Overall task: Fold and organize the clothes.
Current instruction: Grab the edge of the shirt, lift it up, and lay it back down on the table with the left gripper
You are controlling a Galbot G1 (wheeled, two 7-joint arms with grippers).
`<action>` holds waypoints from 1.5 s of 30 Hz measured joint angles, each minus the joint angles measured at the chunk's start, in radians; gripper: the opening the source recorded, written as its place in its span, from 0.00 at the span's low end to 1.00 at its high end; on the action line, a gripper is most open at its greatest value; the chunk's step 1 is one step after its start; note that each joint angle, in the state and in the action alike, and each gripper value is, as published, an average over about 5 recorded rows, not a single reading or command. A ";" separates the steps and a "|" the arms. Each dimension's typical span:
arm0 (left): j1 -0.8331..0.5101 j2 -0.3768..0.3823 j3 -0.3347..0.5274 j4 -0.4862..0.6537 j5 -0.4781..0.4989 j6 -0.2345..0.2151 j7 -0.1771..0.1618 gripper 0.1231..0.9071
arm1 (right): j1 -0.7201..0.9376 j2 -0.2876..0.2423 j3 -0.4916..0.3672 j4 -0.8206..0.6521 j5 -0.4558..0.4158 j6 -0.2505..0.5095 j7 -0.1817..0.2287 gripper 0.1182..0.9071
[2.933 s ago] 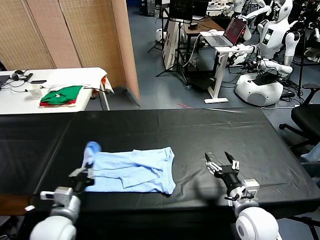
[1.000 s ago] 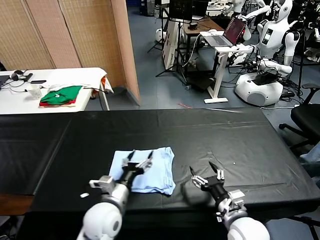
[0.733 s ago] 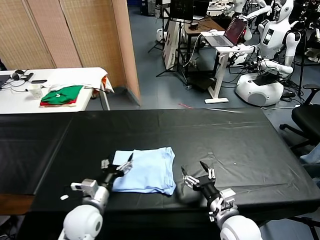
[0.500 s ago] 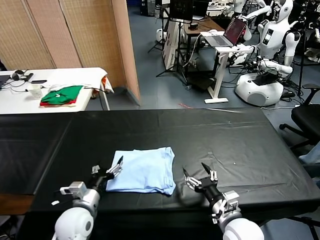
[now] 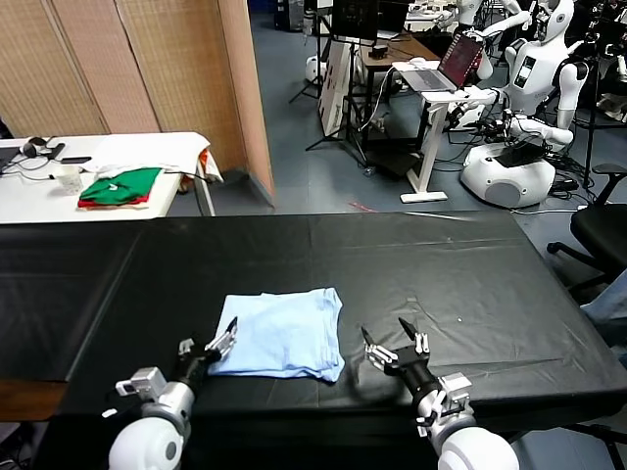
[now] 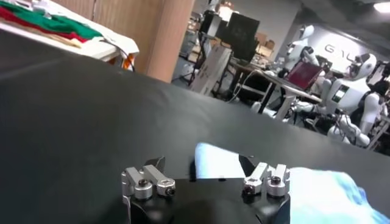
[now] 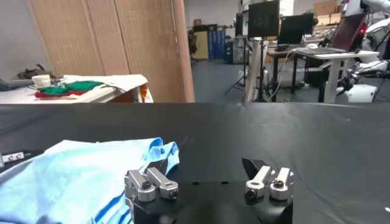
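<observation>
Pale blue T-shirt (image 5: 281, 334), folded on the near part of the black table (image 5: 431, 264), looks thin, soft and limp, best pinched at its edges; left gripper (image 5: 208, 346) and right gripper (image 5: 394, 349) flank it, both spread, empty.

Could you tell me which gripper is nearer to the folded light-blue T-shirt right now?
The left gripper, open at the light-blue T-shirt's near left corner. The right gripper, also open, hovers apart off its right edge.
</observation>
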 joint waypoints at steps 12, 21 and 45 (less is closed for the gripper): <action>0.005 -0.011 -0.011 -0.011 -0.138 0.016 0.005 0.69 | 0.003 0.010 0.000 -0.004 -0.004 0.002 0.001 1.00; 0.004 -0.019 -0.012 0.004 -0.166 0.027 -0.008 0.12 | 0.003 0.013 0.002 -0.004 -0.005 0.005 0.002 1.00; 0.077 0.230 -0.161 -0.130 0.211 -0.004 -0.014 0.05 | -0.018 0.038 0.017 -0.008 -0.006 0.015 0.008 1.00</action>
